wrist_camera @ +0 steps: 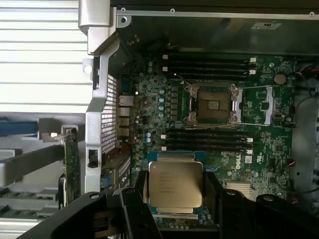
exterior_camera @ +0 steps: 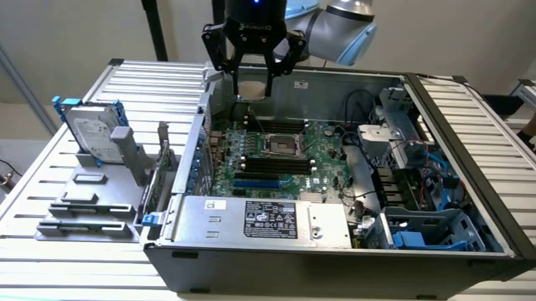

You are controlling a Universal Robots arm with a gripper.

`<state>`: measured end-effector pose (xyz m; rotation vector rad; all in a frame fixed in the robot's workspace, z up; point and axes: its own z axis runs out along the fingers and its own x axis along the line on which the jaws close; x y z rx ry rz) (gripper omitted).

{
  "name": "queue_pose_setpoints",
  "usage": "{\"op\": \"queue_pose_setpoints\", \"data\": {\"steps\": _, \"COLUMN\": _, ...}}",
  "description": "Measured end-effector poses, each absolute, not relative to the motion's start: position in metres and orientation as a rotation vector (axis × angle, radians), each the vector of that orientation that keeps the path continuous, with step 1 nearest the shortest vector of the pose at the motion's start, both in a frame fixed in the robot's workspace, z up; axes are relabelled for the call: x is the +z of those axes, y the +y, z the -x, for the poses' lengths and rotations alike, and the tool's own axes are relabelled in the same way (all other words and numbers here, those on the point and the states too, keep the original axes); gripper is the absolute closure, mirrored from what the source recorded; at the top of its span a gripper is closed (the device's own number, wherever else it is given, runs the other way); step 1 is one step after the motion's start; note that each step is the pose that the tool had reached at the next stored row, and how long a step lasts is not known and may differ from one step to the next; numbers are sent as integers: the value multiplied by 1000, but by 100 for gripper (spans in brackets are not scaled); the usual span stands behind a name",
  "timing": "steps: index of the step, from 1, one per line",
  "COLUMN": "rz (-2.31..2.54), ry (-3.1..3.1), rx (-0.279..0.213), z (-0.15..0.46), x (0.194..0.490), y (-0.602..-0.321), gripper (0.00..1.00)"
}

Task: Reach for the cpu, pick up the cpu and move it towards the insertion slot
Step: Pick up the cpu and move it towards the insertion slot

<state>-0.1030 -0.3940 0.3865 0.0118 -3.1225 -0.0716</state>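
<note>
On a table (exterior_camera: 75,263) of pale ribbed slats, before a plain light wall, lies an open computer case (exterior_camera: 335,269), its dark walls framing the parts within. Beside it, toward the exterior view's left, a grey rack (exterior_camera: 92,207) stands on the slats and holds a silver hard drive (exterior_camera: 90,135) upright in a blue frame.

Inside the case a green board (exterior_camera: 322,147) lies flat. Near its middle sits the slot (exterior_camera: 282,146), a square socket with a shiny metal frame and dark centre, flanked on two sides by long black memory slots (exterior_camera: 272,168). A silver box (exterior_camera: 263,219) with a label fills the near side of the case, and blue and black cables (exterior_camera: 418,169) crowd the part toward the exterior view's right.

Above the far wall of the case hangs the gripper (exterior_camera: 252,91), its black fingers closed on the cpu (exterior_camera: 251,89), which is lifted clear of the board. In the wrist view the cpu (wrist_camera: 175,184) is a pale square with printed lettering, pinched at two opposite edges between the dark fingers (wrist_camera: 134,209), with the gripper (wrist_camera: 175,191) around it. The slot (wrist_camera: 213,105) lies well apart from the chip, beyond a bank of memory slots (wrist_camera: 207,141).
</note>
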Motion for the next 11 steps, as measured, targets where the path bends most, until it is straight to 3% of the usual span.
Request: {"op": "queue_pose_setpoints", "data": {"steps": 11, "rz": -12, "ry": -3123, "rx": -72, "z": 69, "x": 375, "y": -369, "gripper": 45}}
